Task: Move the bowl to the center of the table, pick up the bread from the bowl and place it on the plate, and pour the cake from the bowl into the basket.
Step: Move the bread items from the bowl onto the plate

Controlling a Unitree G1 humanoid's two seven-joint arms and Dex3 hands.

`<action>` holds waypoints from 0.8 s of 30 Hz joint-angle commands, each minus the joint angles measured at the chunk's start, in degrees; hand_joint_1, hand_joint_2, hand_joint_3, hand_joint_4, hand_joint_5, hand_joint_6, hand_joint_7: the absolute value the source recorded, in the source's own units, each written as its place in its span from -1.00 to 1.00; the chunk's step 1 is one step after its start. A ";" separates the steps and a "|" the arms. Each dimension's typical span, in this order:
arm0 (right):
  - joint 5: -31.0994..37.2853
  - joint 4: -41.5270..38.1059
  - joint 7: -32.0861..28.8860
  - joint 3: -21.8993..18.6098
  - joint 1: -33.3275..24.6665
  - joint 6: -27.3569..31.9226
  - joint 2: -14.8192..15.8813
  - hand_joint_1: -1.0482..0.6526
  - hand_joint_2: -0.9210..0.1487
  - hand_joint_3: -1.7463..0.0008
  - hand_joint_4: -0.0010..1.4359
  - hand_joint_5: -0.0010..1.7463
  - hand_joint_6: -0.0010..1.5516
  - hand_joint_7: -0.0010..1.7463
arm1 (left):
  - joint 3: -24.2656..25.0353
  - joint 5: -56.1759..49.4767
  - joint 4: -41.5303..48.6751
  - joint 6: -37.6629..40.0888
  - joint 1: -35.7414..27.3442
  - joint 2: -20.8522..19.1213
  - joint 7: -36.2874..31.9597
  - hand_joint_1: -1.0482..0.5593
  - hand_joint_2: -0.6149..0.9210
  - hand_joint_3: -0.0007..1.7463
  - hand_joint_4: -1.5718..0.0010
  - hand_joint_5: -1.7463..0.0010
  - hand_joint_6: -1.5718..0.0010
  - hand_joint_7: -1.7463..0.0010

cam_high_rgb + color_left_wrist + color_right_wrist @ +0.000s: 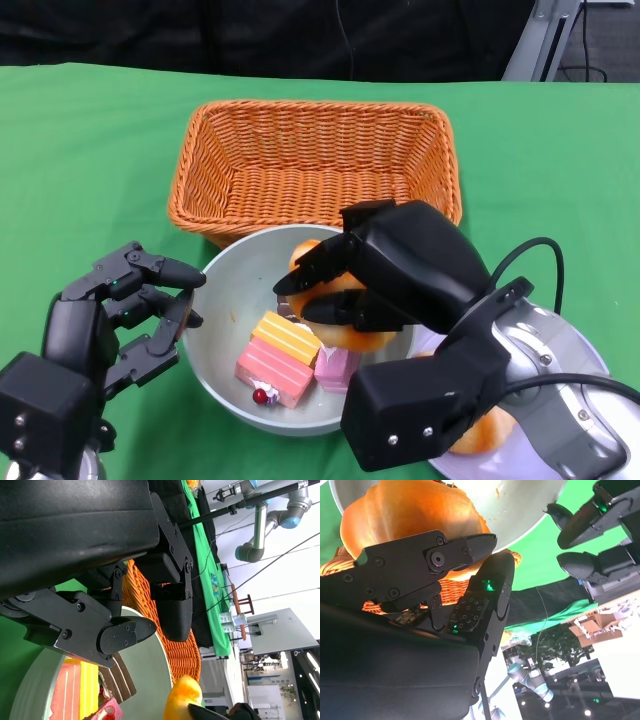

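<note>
While its left hand [130, 310] is waiting nearly closed beside the bowl [225, 345], the robot's right hand [345, 290] is pinching the bread [350, 335] inside it, readying a lift toward the plate [520, 455] under its wrist.

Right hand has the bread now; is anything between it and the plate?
Nothing visible blocks it. The right hand grips the bread over the bowl; the plate lies just beside, partly hidden under the right forearm, already holding another bread.

Black, screw-studded right robot hand [335, 290] (green-lit fingertips) on silver forearm [560, 385] with black cable.
</note>
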State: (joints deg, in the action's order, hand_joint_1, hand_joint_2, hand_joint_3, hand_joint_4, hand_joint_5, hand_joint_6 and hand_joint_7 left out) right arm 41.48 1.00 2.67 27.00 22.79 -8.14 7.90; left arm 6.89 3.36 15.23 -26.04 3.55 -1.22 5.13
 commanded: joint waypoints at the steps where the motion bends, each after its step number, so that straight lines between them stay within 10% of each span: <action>1: -0.93 1.95 0.12 -1.78 -0.42 0.30 0.69 0.05 -1.00 0.85 0.08 0.91 0.40 -0.55 | 0.60 0.23 -0.19 0.20 -0.04 -0.52 -0.93 0.12 0.62 -0.15 0.01 -0.56 -0.03 -0.20; 3: -1.47 2.80 0.19 -2.53 -0.74 -0.05 1.03 0.06 -1.00 0.81 0.03 0.98 0.11 -0.02 | 0.66 0.07 -0.04 -0.09 -0.02 -0.50 -1.12 0.12 0.61 -0.14 0.01 -0.55 -0.04 -0.19; 6: -2.40 4.09 0.28 -3.66 -1.22 -0.71 1.65 0.10 -1.00 0.77 0.03 1.00 0.02 0.18 | 0.63 -0.06 -0.03 -0.24 -0.06 -0.67 -1.22 0.10 0.60 -0.13 0.01 -0.55 -0.04 -0.19; 24: -5.54 13.14 1.90 -10.11 -6.82 -2.30 6.32 0.12 -0.96 0.68 0.13 0.85 0.20 -0.05 | 0.94 0.15 -0.92 1.71 -0.24 -1.38 -1.24 0.20 0.58 -0.06 0.03 -0.55 -0.02 -0.23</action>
State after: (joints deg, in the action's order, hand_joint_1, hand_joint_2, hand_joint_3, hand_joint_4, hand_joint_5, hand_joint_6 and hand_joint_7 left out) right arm 36.72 13.10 4.19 18.19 16.33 -10.19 13.44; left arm 7.46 3.43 14.91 -24.76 3.64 -1.88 4.51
